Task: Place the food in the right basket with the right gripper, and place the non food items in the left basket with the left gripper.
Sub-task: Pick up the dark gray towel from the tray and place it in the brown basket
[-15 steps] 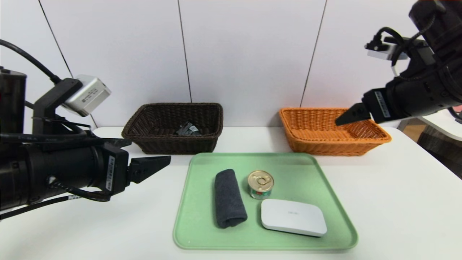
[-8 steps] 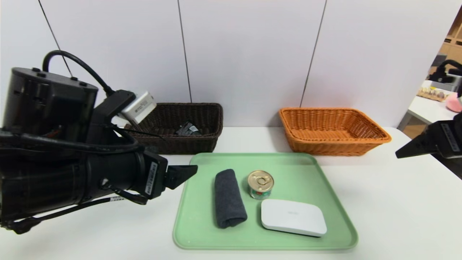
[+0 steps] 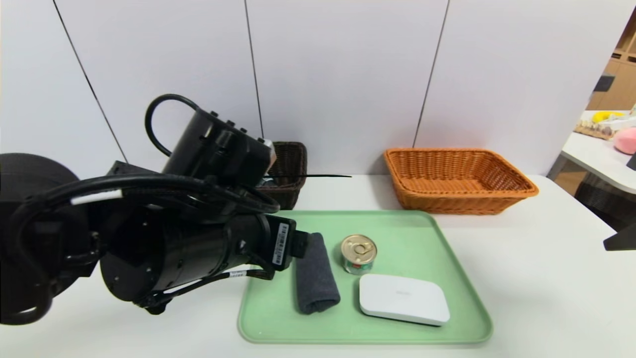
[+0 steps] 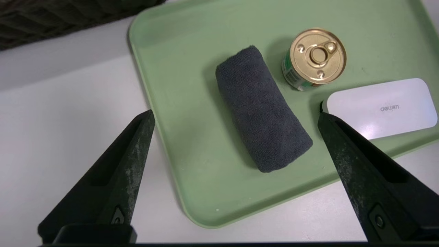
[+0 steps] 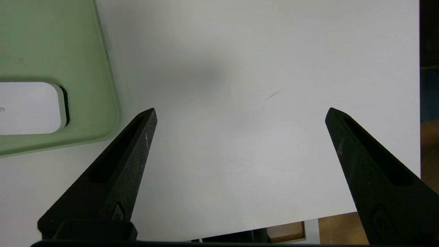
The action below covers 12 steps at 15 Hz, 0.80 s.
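Head view: high, facing forward-down over green tray (image 3: 462, 318), farther off. Left wrist view: close above tray (image 4: 164, 85), aimed down. Right wrist view: close over table beside tray (image 5: 103, 113). All share tray.

A pale green tray (image 3: 462, 318) lies on the white table (image 3: 546, 278), seemingly flat.

My left gripper (image 4: 235, 116) hangs with fingers (image 4: 120, 171) spread wide above the cloth (image 4: 262, 109) on the green tray (image 4: 192, 178). I see the can (image 4: 313, 60) beside the cloth, the white box (image 4: 382, 108) near it, and the white bench (image 4: 61, 116) beneath.
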{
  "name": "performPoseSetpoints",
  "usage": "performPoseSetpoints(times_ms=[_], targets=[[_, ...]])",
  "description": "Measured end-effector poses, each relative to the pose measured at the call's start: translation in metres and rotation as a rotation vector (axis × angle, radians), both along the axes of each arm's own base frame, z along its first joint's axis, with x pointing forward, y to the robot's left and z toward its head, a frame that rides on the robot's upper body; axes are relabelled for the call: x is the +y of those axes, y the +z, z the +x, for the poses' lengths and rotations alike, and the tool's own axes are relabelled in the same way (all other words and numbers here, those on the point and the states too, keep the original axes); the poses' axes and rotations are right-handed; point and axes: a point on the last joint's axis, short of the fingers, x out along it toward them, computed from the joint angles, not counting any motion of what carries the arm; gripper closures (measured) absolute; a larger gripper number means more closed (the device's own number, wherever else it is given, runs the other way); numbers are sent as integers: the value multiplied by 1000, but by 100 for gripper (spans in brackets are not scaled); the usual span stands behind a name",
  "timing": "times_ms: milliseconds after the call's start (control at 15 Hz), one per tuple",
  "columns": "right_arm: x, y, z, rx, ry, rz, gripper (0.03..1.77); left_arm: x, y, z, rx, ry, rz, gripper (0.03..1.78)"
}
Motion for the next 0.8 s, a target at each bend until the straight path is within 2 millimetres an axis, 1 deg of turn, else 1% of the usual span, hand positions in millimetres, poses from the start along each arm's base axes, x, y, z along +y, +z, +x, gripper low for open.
performPoseSetpoints(times_ms=[200, 467, 600, 800], targets=[[-1, 1, -9, -17, -10, 0, 11, -13, -8, 5, 81, 13, 58, 12], [0, 1, -19, -31, -12, -2, 11, -33, -9, 10, 178, 72, 56, 12], [1, -4, -26, -21, -6, -2, 11, -44, -9, 14, 188, 71, 55, 12], [2, -5, -32, -32, -4, -2, 11, -54, -16, 19, 232, 104, 63, 12]])
